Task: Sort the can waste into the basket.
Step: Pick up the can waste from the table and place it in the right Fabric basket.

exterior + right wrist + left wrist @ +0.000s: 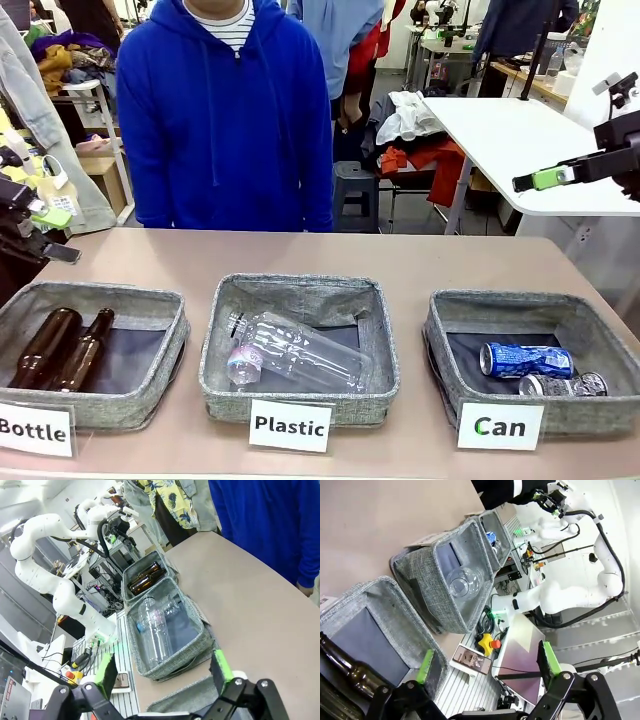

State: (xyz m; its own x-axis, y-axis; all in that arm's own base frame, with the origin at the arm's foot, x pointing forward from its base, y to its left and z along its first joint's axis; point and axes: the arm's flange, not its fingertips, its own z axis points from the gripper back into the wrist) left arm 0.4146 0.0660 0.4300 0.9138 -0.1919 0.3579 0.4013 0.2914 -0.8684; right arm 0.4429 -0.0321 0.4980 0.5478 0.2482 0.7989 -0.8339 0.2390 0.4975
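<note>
1. Beige table (pixel 400 265): three grey fabric baskets in a row, labelled Bottle, Plastic, Can.
2. Blue can (pixel 526 359) and dented silver can (pixel 562 385) lie side by side inside the Can basket (pixel 600 335).
3. Left gripper (pixel 487 667) and right gripper (pixel 162 667): fingers spread, empty, off to the sides above table level.
4. Person in blue hoodie (pixel 225 110) stands at far edge; cluttered room and white table (pixel 520 140) behind.

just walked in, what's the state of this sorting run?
Looks done. Both cans, the blue can and the silver can, lie in the Can basket. Brown bottles sit in the Bottle basket, clear plastic bottles in the Plastic basket. Left gripper and right gripper are open, holding nothing. A person stands opposite.
</note>
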